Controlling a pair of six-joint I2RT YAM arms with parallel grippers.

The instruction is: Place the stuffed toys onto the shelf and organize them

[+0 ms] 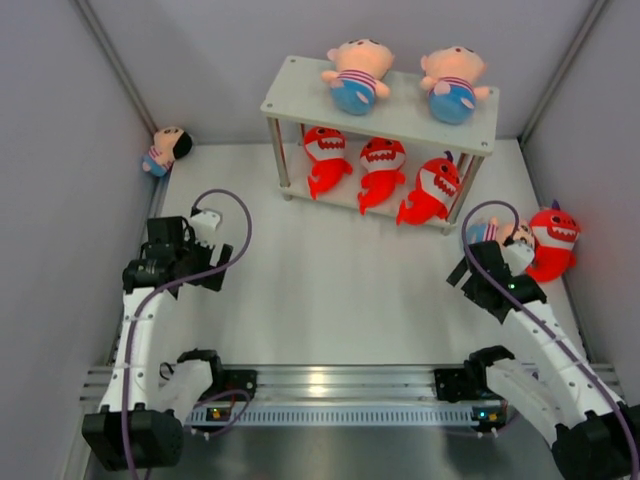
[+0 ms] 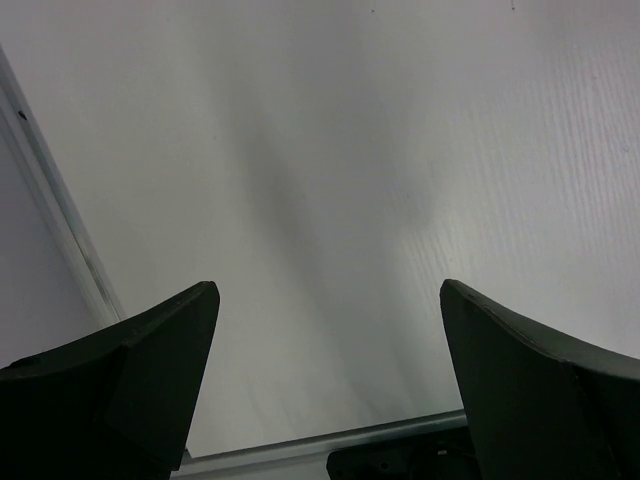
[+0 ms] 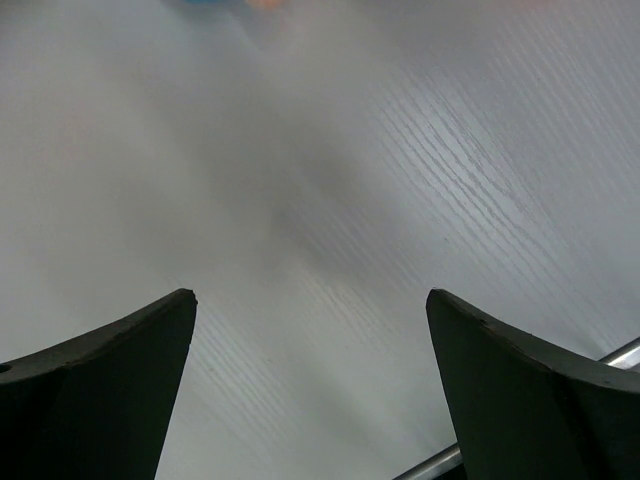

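The shelf [image 1: 400, 118] stands at the back centre. Two peach dolls [image 1: 355, 75] [image 1: 452, 82] lie on its top board. Three red sharks [image 1: 325, 158] [image 1: 381, 170] [image 1: 430, 190] sit on its lower board. A third doll [image 1: 165, 150] leans against the left wall. A fourth shark [image 1: 553, 243] and a partly hidden doll [image 1: 503, 234] lie at the right, just beyond my right gripper [image 1: 478, 268]. My left gripper [image 1: 195, 262] hovers over bare table. Both wrist views show open, empty jaws: the left gripper [image 2: 328, 288] and the right gripper [image 3: 310, 293].
Grey walls enclose the table on the left, back and right. A metal rail [image 1: 330, 385] with the arm bases runs along the near edge; it also shows in the left wrist view [image 2: 320, 445]. White tabletop [image 1: 340, 290] lies between the arms and the shelf.
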